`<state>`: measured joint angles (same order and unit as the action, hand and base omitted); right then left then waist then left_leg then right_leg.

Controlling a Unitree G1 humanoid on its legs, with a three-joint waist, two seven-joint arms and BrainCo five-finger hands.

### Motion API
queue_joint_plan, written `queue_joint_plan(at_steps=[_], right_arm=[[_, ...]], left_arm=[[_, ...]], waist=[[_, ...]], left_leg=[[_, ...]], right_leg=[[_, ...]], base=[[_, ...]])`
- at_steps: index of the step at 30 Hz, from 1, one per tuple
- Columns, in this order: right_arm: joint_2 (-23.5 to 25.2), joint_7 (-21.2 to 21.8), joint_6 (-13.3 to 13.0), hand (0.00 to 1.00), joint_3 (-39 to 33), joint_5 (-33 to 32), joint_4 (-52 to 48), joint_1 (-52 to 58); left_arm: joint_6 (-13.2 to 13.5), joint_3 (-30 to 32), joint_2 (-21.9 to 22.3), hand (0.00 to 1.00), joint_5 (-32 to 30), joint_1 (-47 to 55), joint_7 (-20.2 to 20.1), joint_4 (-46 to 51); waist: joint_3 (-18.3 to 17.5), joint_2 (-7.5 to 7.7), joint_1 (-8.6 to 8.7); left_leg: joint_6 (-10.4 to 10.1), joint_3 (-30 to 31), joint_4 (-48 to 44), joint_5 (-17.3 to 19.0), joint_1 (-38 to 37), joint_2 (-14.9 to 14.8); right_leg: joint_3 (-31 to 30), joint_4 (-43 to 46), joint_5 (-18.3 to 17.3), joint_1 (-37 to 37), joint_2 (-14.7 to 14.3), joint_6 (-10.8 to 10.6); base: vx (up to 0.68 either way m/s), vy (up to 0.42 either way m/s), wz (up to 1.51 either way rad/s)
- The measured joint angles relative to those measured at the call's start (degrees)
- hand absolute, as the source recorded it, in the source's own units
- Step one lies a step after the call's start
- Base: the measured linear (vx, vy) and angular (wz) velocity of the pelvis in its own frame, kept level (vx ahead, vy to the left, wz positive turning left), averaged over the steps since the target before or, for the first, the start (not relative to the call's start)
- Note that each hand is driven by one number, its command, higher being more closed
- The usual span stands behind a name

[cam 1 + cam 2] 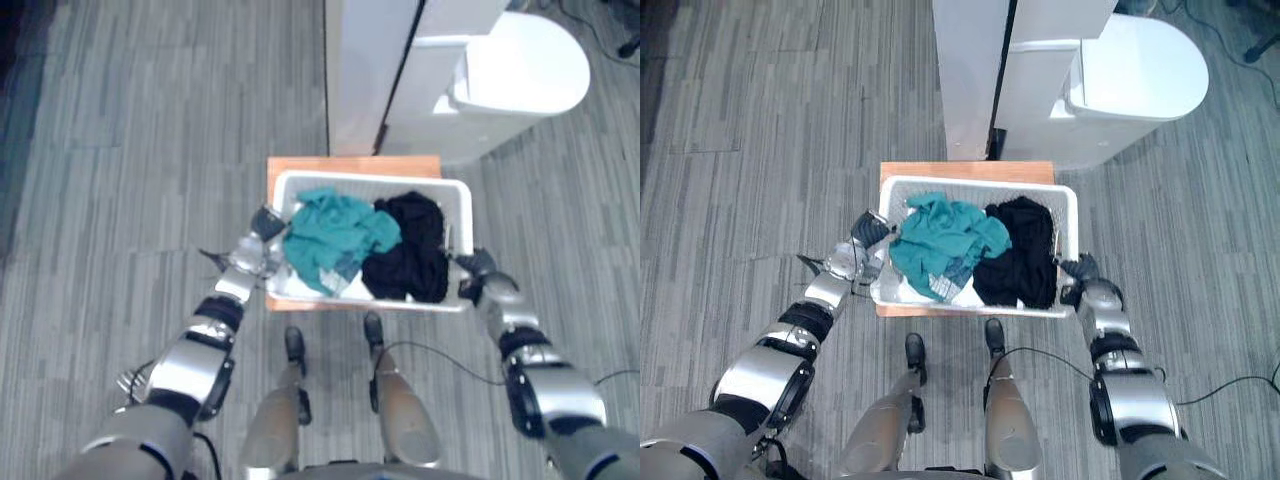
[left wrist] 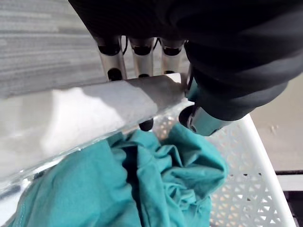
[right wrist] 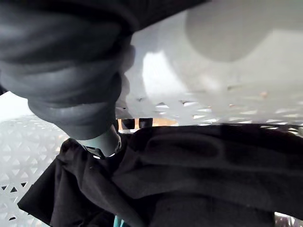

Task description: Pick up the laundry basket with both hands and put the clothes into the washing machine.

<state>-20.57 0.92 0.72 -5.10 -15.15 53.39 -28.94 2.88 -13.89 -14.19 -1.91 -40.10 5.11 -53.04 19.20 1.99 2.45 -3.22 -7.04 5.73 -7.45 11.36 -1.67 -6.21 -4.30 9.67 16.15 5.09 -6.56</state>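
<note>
Two pieces of clothing, a teal garment (image 1: 945,240) and a black garment (image 1: 1018,255), lie heaped in the white laundry basket (image 1: 980,184). The basket sits on a small wooden surface (image 1: 965,170) just before the white washing machine (image 1: 1130,70). The left hand (image 1: 862,240) clamps the left rim, fingers (image 2: 142,59) outside and thumb inside. The right hand (image 1: 1082,275) is at the right rim, its thumb seemingly hooked inside, pinching the wall.
</note>
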Motion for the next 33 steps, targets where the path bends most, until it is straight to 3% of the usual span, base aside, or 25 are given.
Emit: queue_joint_plan(at_steps=[5, 10, 14, 17, 23, 28, 29, 31, 32, 33], right_arm=[[0.04, 0.26, 0.65, 1.00, -5.49, 0.25, -12.68, 14.44], [2.00, 1.72, 0.61, 1.00, -10.38, 0.64, -23.86, 22.21], [5.26, 2.14, -0.50, 1.00, -12.66, 0.52, -29.90, 27.45], [6.59, 2.89, -0.74, 1.00, -13.31, 0.00, -30.61, 30.41], [8.41, 3.12, -0.41, 1.00, -13.32, -0.02, -32.09, 35.59], [8.36, 3.15, -0.40, 1.00, -12.91, -0.52, -32.10, 36.50], [8.38, 3.17, -0.38, 1.00, -12.71, -0.68, -32.10, 36.28], [8.53, 3.22, -0.35, 1.00, -11.99, -1.79, -32.12, 36.12], [8.27, 3.33, -0.39, 1.00, -12.06, -2.64, -32.32, 35.97], [7.49, 3.38, -0.35, 1.00, -12.31, -2.81, -32.36, 36.22]], left_arm=[[-0.25, -2.39, 0.28, 1.00, 3.99, 15.17, -4.02, 13.07], [-0.22, 0.30, 0.56, 1.00, 6.96, 24.29, -5.72, 25.98], [0.23, 3.27, 2.31, 1.00, 10.70, 29.56, -6.41, 33.56], [0.20, 4.06, 3.95, 1.00, 12.80, 32.84, -6.44, 36.40], [-0.23, 5.16, 6.39, 1.00, 13.93, 37.64, -6.87, 39.28], [-0.41, 5.47, 7.26, 1.00, 14.73, 39.03, -7.84, 40.13], [-0.60, 5.54, 7.36, 1.00, 14.73, 39.37, -7.83, 41.03], [-0.55, 5.70, 6.60, 1.00, 14.74, 40.05, -7.82, 42.43], [-0.51, 5.56, 6.08, 1.00, 14.73, 40.08, -7.87, 43.50], [-0.53, 5.31, 6.86, 1.00, 14.68, 40.22, -8.00, 43.59]], waist=[[-4.32, -0.48, -0.03], [-7.22, -1.36, -0.88], [-11.47, -3.57, -1.69], [-13.31, -4.72, -1.83], [-14.71, -5.12, -2.13], [-14.91, -5.51, -3.89], [-14.88, -5.83, -4.96], [-14.85, -5.34, -5.40], [-14.43, -4.47, -6.01], [-14.77, -5.58, -6.31]], left_leg=[[0.24, 2.10, -0.21, 0.48, -0.43, 0.51], [0.62, 2.89, -0.22, 0.72, -1.95, 0.83], [0.33, 3.26, -0.13, 1.63, -4.22, 0.76], [0.31, 4.48, 0.15, 1.64, -5.43, 0.42], [-0.46, 8.80, -0.14, 1.13, -5.09, -0.48], [-1.60, 11.75, -0.19, 0.31, -4.28, -1.27], [-1.55, 11.33, -0.21, 0.96, -4.57, -1.97], [-2.67, 9.52, -1.85, 5.09, -4.69, -2.26], [0.01, 6.20, -13.34, 6.88, -1.60, -2.13], [0.51, 5.10, -19.28, 8.57, -1.84, -2.98]], right_leg=[[2.05, -1.29, 0.23, -2.05, 0.66, 0.09], [3.00, -1.33, 0.06, -4.00, 1.13, -0.12], [3.25, -1.35, -1.06, -6.51, 1.15, -0.36], [4.59, -1.37, -1.64, -8.34, 1.22, 0.41], [8.27, -1.33, -1.95, -10.05, 0.36, 1.08], [12.54, -1.18, -2.24, -11.30, -0.37, 1.80], [12.77, 0.23, -2.48, -11.11, -1.31, 2.51], [12.89, 2.53, -3.55, -10.81, -0.43, 3.65], [12.80, 3.96, -5.16, -10.56, 1.12, 4.21], [12.08, 5.86, -6.07, -10.64, 0.77, 3.33]], base=[[0.10, 0.002, 0.21], [0.03, 0.009, 0.11], [0.00, -0.003, 0.04], [-0.01, -0.011, 0.17], [-0.01, -0.027, 0.32], [-0.02, -0.037, 0.42], [-0.01, -0.056, 0.12], [0.01, -0.017, 0.11], [0.06, 0.004, -0.05], [0.08, -0.019, -0.06]])
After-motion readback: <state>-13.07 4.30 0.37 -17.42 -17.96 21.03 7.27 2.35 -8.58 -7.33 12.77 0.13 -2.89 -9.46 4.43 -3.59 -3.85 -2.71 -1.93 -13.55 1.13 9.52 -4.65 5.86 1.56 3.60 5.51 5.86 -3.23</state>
